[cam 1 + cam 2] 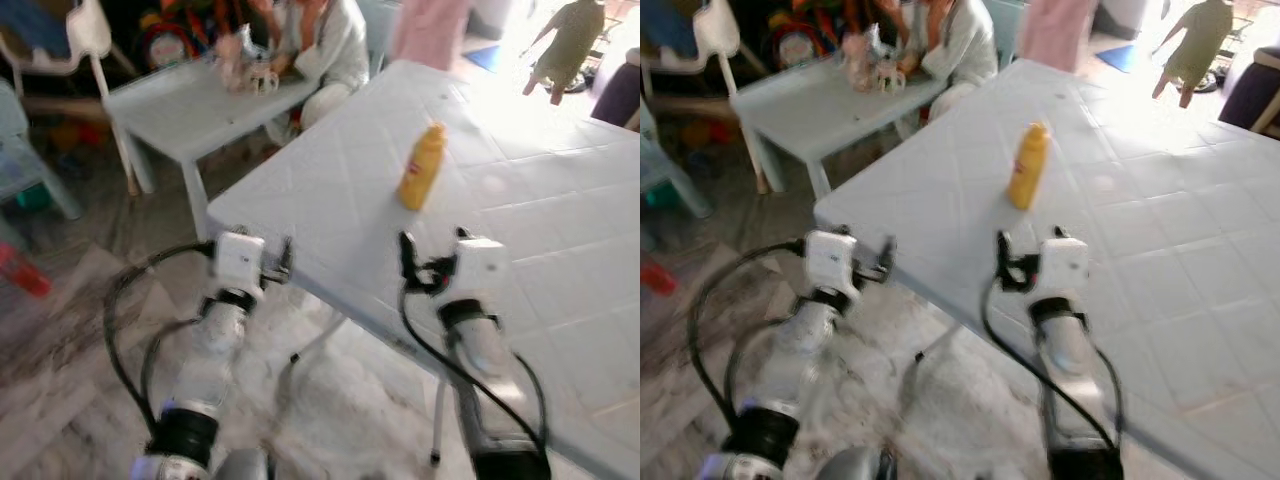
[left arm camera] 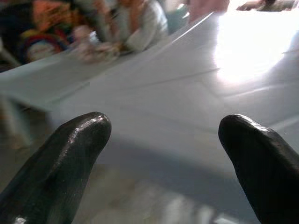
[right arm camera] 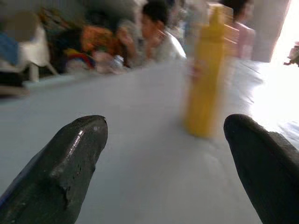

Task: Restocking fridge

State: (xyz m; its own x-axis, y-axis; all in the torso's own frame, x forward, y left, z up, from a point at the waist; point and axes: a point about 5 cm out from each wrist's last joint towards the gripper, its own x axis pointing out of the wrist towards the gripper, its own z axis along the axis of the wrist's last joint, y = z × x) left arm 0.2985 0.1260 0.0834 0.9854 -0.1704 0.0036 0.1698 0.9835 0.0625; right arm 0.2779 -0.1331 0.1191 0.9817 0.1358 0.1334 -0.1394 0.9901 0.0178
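Bottle: yellow, small red label. Bench: pale blue-white, scored with a diamond grid. Small table: same pale tone, unpatterned. Floor: grey-brown, streaked. Left gripper and right gripper: glossy black fingers on white and grey arms.

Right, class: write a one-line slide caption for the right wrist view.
Open right gripper lines up on an upright yellow bottle standing on the white table.

Yellow squeeze bottle, upright, on table

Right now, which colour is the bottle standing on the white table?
Yellow. The bottle shows best in the right wrist view, upright on the white table.
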